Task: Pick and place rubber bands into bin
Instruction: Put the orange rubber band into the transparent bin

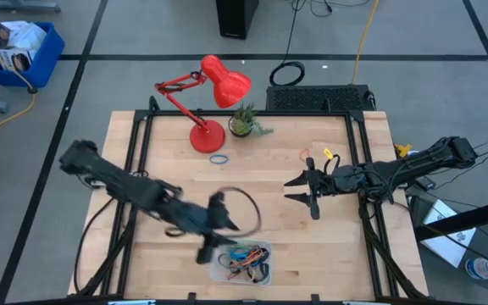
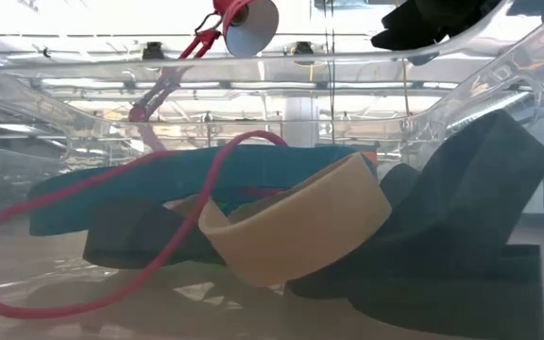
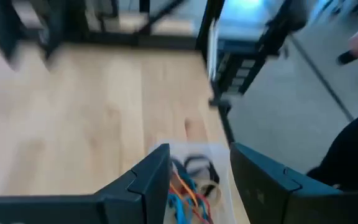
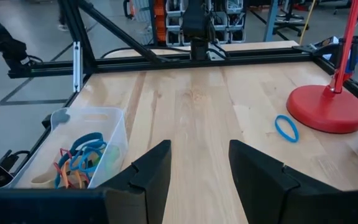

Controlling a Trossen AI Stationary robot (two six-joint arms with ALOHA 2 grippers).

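The clear bin (image 1: 242,263) stands near the table's front edge with several rubber bands (image 3: 191,186) heaped in it; the low view shows a tan band (image 2: 300,227), a blue one (image 2: 206,179) and a red loop (image 2: 93,236) lying on its floor. A blue band (image 1: 219,158) lies flat by the lamp base, and an orange band (image 1: 305,155) lies farther right. My left gripper (image 3: 197,168) hangs open above the bin's left side (image 1: 210,241), holding nothing. My right gripper (image 1: 299,188) waits open over the table's right half (image 4: 197,162).
A red desk lamp (image 1: 206,102) and a small potted plant (image 1: 244,123) stand at the far edge. A small yellow thing (image 1: 329,154) is on my right gripper's cable. Black frame rails (image 1: 142,169) run along the table's sides. Bare wood lies between the bin and the lamp.
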